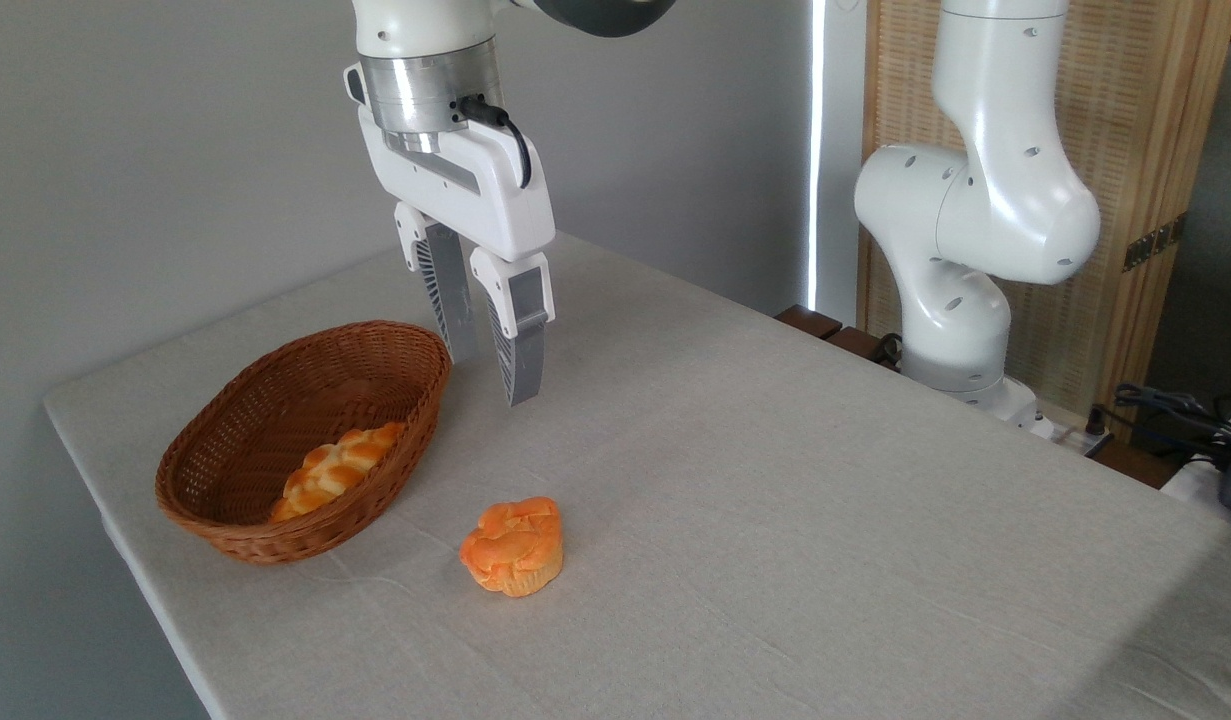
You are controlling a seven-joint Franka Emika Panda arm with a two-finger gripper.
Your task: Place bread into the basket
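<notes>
Writing: no brand, label or lettering readable anywhere.
Gripper [493,378]: hangs above the table, fingers pointing down, a wide gap between them, nothing held.
Bread [512,546]: sits upright on the tablecloth [775,520], at about 5 o'clock from the basket, just beside it but apart; orange cracked top, paler ridged base.
Basket [275,520]: brown wicker oval at 9 o'clock on the table, its far rim just beside the fingertips.
Braided loaf [335,468]: lies inside the basket, lower part hidden by the near rim.
Cut off: arm's upper links leave the top edge; cables [1175,405] at 3 o'clock are hard to make out.
</notes>
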